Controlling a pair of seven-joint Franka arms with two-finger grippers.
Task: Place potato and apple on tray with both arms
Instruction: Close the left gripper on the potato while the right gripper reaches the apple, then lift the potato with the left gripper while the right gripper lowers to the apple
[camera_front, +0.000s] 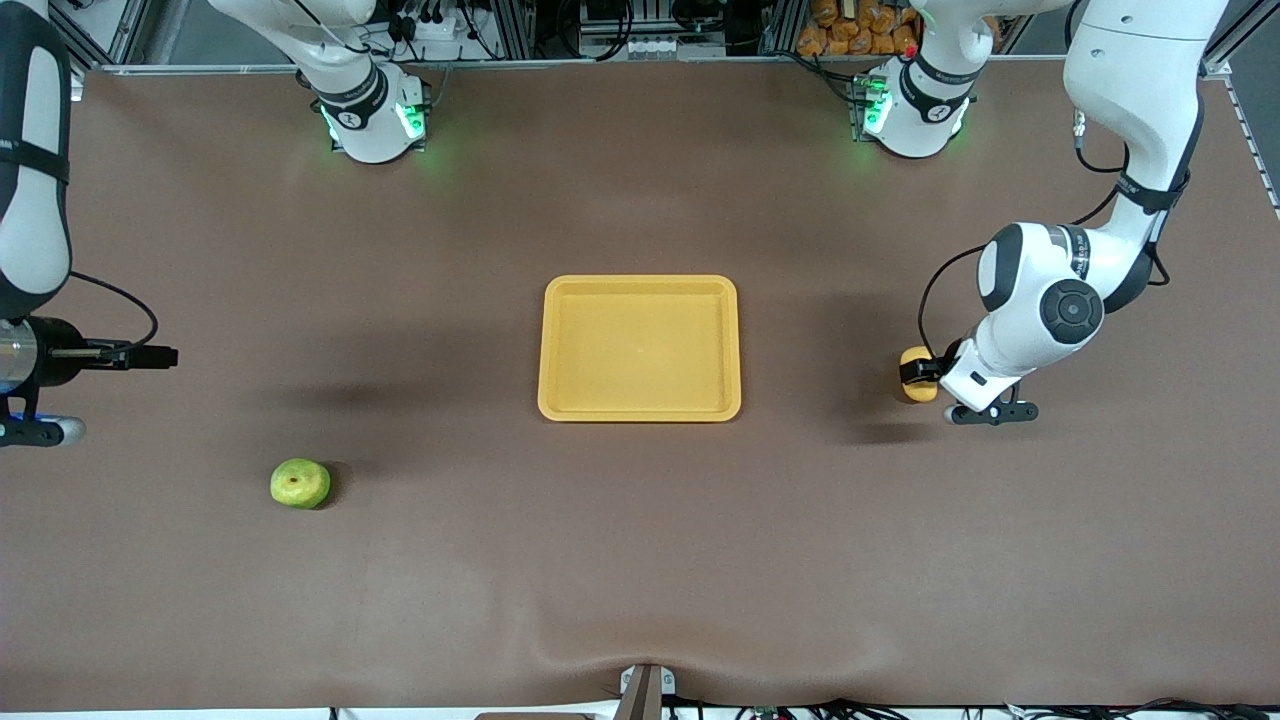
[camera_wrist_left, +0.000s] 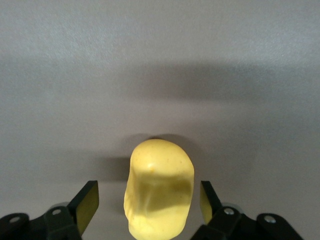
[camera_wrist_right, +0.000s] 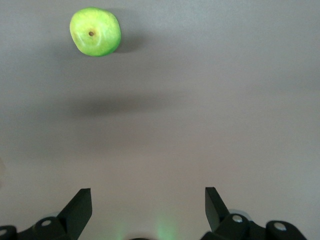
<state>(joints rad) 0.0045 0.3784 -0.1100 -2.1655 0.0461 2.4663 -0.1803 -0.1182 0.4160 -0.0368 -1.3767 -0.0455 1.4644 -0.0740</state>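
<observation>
The yellow potato (camera_front: 918, 387) lies on the table toward the left arm's end, level with the tray's nearer edge. My left gripper (camera_front: 915, 374) is down at it and open; in the left wrist view the potato (camera_wrist_left: 159, 187) sits between the fingers (camera_wrist_left: 86, 204) with a gap on each side. The green apple (camera_front: 300, 483) lies toward the right arm's end, nearer the front camera than the tray. My right gripper (camera_wrist_right: 148, 202) is open and empty above bare table, apart from the apple (camera_wrist_right: 95, 31). The yellow tray (camera_front: 640, 409) lies empty mid-table.
The brown table mat (camera_front: 640, 560) carries only the tray and the two fruits. The right arm's hand (camera_front: 40, 365) hangs at the table's edge at its own end. Both arm bases (camera_front: 370, 110) stand along the edge farthest from the front camera.
</observation>
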